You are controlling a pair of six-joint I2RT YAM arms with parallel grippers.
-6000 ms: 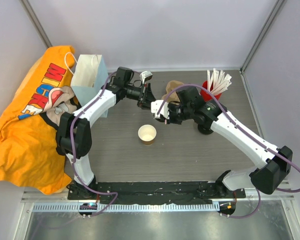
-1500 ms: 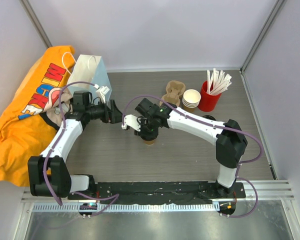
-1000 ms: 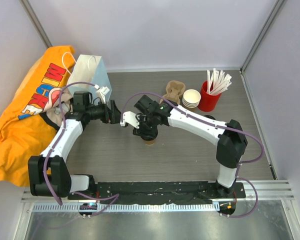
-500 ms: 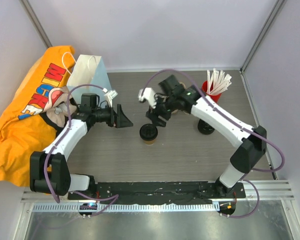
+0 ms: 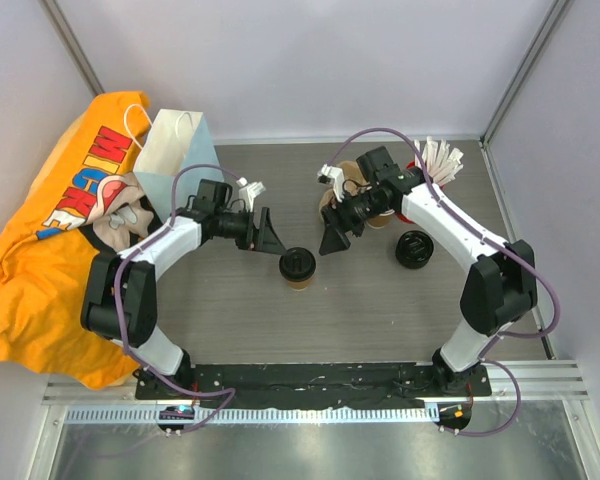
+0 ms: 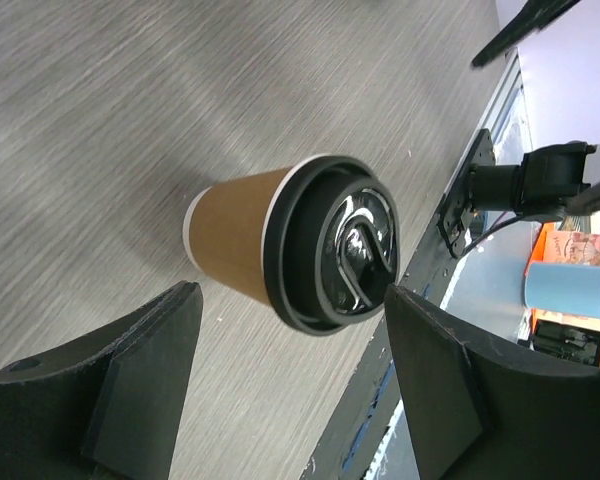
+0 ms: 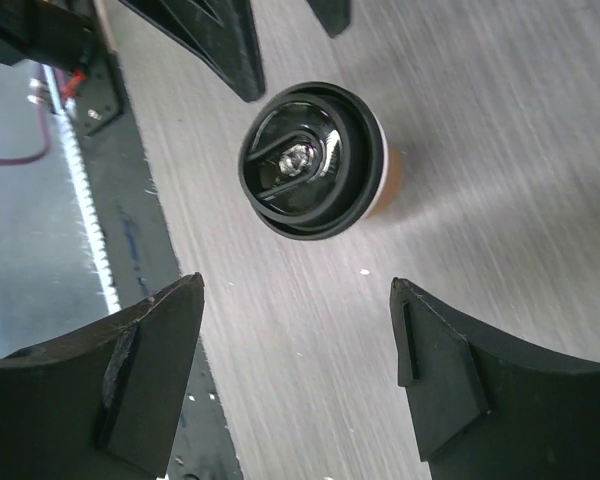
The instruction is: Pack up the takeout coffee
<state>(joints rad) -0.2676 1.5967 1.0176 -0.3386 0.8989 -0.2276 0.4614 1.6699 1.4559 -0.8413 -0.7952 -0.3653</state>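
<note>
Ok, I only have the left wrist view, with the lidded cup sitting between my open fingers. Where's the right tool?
Observer: The right tool is open, just to the right of the takeout coffee, not touching it.
Operator: And the bag?
Observer: The paper bag stands at the far left corner of the table, beyond the left arm.
Operator: Anything loose nearby?
Observer: A black lid lies on the table, further right of the coffee.
</note>
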